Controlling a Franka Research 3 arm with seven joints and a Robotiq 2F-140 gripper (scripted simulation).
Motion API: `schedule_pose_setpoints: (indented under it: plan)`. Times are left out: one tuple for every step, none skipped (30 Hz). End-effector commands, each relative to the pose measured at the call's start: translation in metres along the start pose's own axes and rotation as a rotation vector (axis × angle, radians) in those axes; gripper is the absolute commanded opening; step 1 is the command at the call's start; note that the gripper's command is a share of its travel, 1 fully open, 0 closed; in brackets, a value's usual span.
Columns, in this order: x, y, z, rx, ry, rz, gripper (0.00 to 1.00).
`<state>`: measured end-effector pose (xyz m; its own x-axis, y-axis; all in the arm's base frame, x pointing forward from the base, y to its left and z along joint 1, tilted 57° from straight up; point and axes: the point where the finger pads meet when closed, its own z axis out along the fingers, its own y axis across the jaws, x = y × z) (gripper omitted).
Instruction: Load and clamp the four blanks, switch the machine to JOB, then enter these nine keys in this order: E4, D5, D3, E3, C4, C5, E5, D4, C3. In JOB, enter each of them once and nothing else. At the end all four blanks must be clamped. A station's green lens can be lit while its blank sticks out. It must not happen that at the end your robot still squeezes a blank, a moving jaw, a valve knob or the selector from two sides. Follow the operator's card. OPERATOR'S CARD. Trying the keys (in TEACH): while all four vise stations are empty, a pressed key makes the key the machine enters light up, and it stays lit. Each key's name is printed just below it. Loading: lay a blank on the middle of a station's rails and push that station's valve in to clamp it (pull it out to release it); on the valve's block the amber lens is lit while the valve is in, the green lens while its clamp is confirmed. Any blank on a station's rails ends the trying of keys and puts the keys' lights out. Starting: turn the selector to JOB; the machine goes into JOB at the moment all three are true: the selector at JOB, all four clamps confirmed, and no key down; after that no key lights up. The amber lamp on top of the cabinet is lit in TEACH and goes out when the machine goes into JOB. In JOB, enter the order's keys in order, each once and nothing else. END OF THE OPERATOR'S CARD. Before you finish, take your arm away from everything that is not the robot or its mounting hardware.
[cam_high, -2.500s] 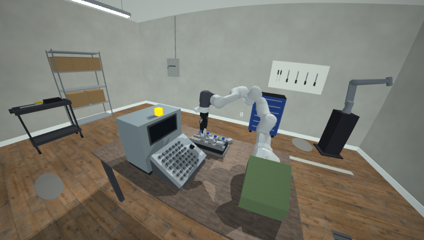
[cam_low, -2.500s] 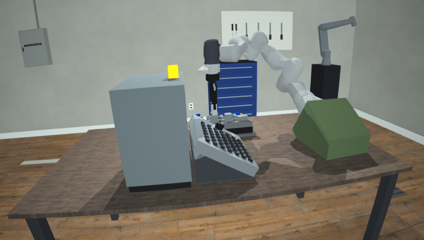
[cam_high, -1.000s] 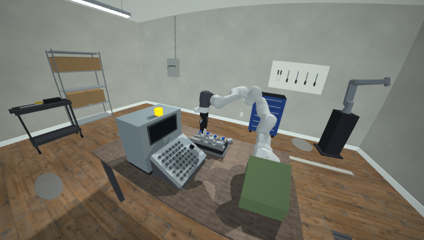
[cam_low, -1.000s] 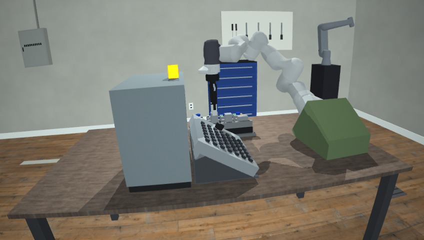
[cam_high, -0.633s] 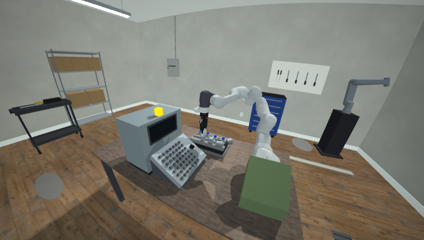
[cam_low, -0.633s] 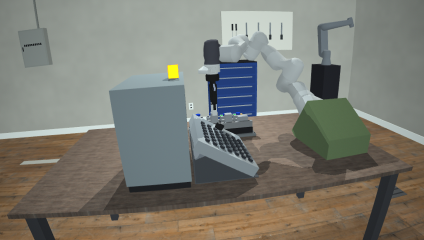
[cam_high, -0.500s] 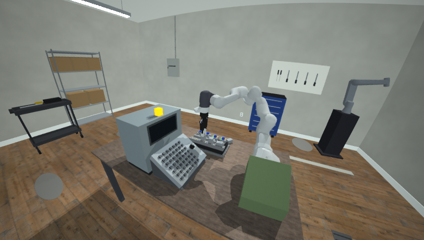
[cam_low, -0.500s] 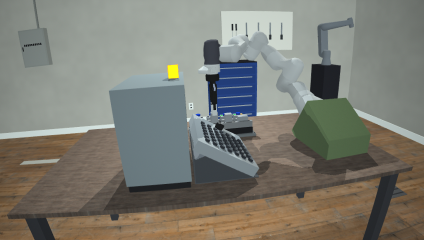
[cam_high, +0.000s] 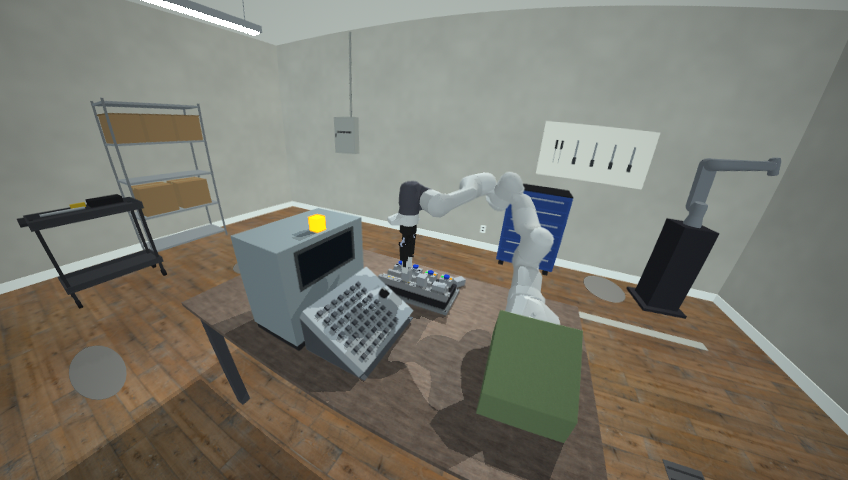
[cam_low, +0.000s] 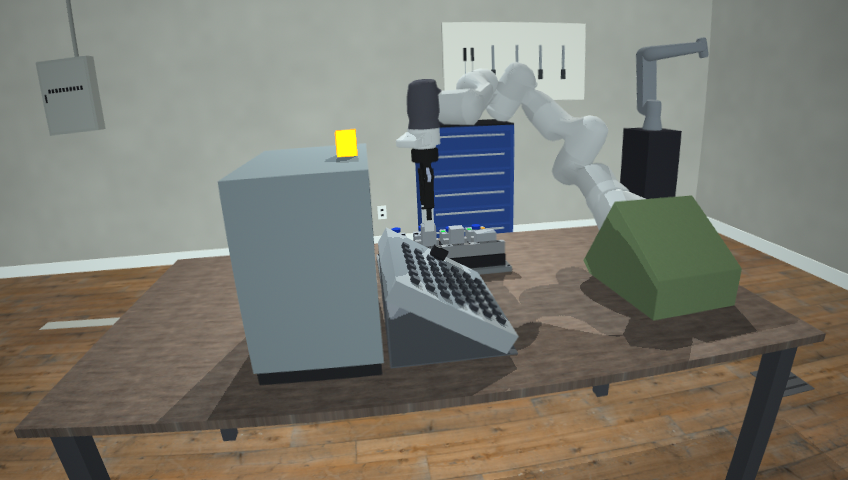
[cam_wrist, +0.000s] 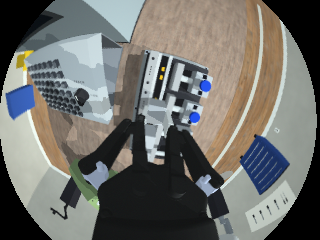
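My gripper (cam_high: 407, 261) (cam_low: 427, 218) (cam_wrist: 155, 113) points down over the vise fixture (cam_high: 419, 295) (cam_low: 476, 248) (cam_wrist: 142, 82). Its fingers stand slightly apart, shut on a light grey blank (cam_low: 428, 233) low over the rails; whether the blank touches them is hidden. Other grey blocks stand to its right in the exterior view. Blue valve knobs (cam_high: 446, 276) (cam_wrist: 205, 86) line the fixture's back; small green and amber spots show there, but their stations are unclear. The amber lamp (cam_high: 317, 223) (cam_low: 346, 143) is lit. No key on the keyboard (cam_high: 359, 321) (cam_low: 447, 284) (cam_wrist: 50, 79) looks lit. The selector (cam_high: 384, 293) (cam_low: 439, 252) (cam_wrist: 81, 96) is dark; its setting is unreadable.
The grey cabinet (cam_high: 267, 279) (cam_low: 303, 267) stands behind the keyboard, close to the fixture. A green block (cam_high: 532, 368) (cam_low: 672, 255) stands on the table near the arm's base. A loose-looking grey piece (cam_high: 458, 281) lies at the fixture's right end.
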<state>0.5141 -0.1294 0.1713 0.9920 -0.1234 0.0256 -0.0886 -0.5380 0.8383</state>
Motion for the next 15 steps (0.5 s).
schedule_pose_setpoints:
  plan:
    - [0.0026, -0.0003, 0.0005, 0.001, 0.006, 0.006, 0.0]
    - [0.0026, -0.0003, 0.0005, 0.001, 0.006, 0.006, 0.0]
    - [0.0026, -0.0003, 0.0005, 0.001, 0.006, 0.006, 0.0]
    - [0.0026, -0.0003, 0.0008, 0.001, 0.006, 0.006, 0.0]
    - [0.0027, -0.0003, 0.0011, 0.001, 0.006, 0.006, 0.0]
    - [0.0027, -0.0003, 0.0015, 0.001, 0.006, 0.006, 0.0]
    - [0.0028, -0.0003, 0.0019, 0.001, 0.006, 0.007, 0.0]
    - [0.0028, -0.0002, 0.0023, 0.001, 0.006, 0.007, 0.0]
    - [0.0029, -0.0002, 0.0027, 0.001, 0.006, 0.007, 0.0]
    - [0.0029, -0.0002, 0.0032, 0.001, 0.006, 0.007, 0.0]
    - [0.003, -0.0002, 0.0036, 0.001, 0.006, 0.007, 0.0]
    - [0.003, -0.0002, 0.0041, 0.001, 0.006, 0.007, 0.0]
    - [0.0031, -0.0001, 0.0046, 0.001, 0.006, 0.007, 0.0]
    - [0.0031, -0.0001, 0.0051, 0.001, 0.006, 0.007, 0.0]
    - [0.0032, -0.0001, 0.0056, 0.001, 0.006, 0.007, 0.0]
